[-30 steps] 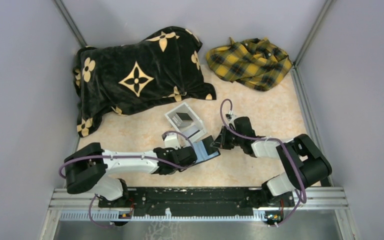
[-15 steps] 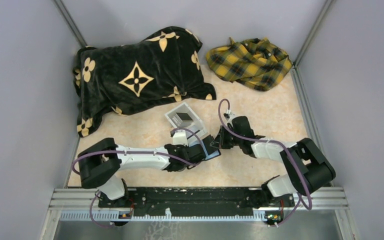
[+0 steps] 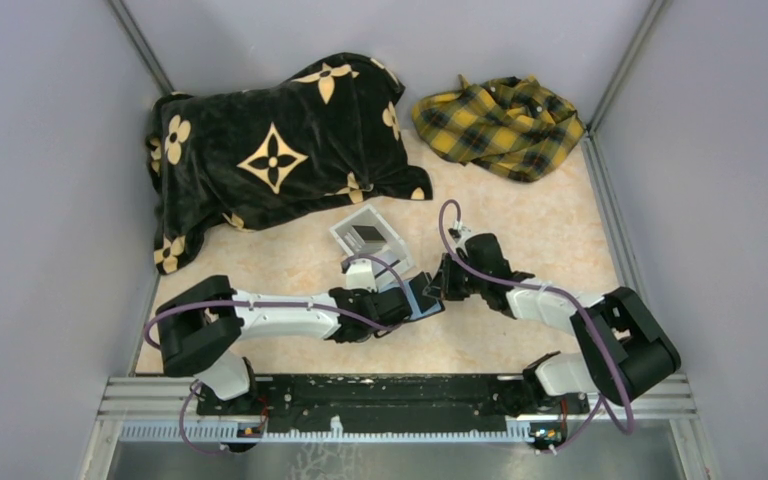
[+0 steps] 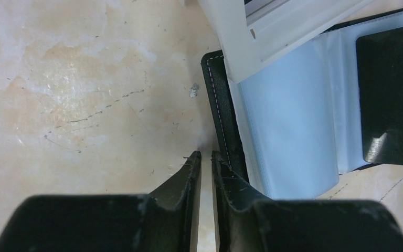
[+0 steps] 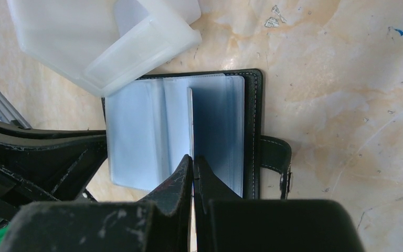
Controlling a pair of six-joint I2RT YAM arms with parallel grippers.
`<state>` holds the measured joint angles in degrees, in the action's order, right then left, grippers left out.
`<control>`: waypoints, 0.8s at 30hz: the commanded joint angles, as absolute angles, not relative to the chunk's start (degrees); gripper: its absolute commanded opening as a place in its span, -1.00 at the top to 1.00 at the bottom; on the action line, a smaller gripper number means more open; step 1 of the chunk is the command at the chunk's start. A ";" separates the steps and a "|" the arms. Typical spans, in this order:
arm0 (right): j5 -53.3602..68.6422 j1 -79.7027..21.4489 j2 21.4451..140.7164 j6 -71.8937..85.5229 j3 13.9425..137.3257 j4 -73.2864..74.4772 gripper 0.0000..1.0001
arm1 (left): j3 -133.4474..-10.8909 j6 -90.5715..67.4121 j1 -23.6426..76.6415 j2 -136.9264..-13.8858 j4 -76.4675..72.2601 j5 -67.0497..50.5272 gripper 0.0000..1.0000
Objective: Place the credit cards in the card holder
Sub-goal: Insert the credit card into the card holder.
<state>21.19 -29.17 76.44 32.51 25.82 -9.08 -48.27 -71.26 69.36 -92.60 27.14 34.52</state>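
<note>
right wrist: right hand (image 5: 193, 160) clamped on credit card (image 5: 191, 121) over open card holder (image 5: 252, 131).

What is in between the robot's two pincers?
An open black folding card holder with pale plastic sleeves lies between the left pincer and the right pincer. The right wrist camera shows it best.

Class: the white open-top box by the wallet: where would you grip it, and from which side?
Probably one thin side wall of the white box, at the rim, from above, one finger inside, one outside: the open top leaves the walls free.
</note>
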 commanded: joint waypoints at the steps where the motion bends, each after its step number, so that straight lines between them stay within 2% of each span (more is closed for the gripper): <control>1: 20.79 -30.43 74.09 31.66 26.49 -8.34 1.00 | -45.55 -71.40 69.51 -96.96 31.09 28.79 0.60; 13: 21.72 -31.90 73.26 33.68 26.11 -10.47 1.00 | -46.41 -69.49 69.49 -99.72 29.94 27.25 0.60; 24: 26.14 -31.90 77.17 37.29 23.14 -19.73 1.00 | -46.31 -67.03 69.25 -100.25 26.84 26.38 0.60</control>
